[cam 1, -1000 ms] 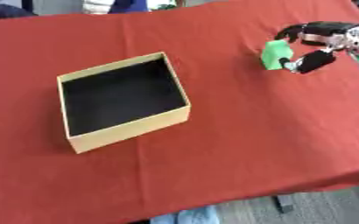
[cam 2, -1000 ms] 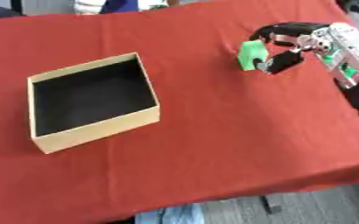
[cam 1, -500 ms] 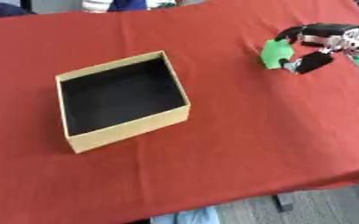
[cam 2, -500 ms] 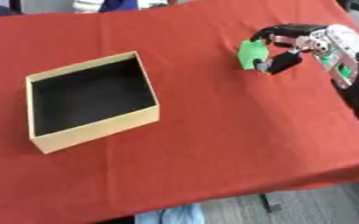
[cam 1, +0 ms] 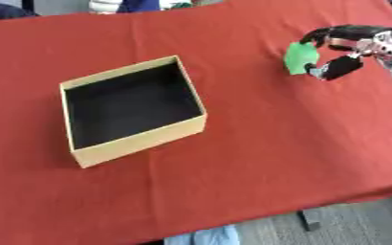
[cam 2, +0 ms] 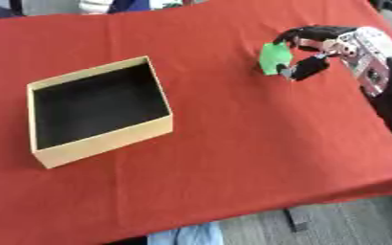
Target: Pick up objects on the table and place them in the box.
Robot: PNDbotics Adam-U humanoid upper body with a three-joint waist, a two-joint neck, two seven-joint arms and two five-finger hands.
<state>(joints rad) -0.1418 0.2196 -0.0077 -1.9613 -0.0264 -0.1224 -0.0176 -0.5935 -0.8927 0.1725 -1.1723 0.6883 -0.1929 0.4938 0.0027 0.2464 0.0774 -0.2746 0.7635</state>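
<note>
worktop (cam 1: 258, 143): red cloth all over, and from where I'm driving it's bare between the right hand and the box
box (cam 1: 132, 109): open top, dark inside, nothing in it that I can see, so it's free to reach in from above
box walls: the tan rim stands up all round, the only thing in the way
right hand (cam 2: 316, 48): far right, fingers (cam 2: 304, 33) curled round a green object (cam 2: 275, 58), well apart from the box

Both head eyes look down, sharing the table (cam 1: 233, 191).
</note>
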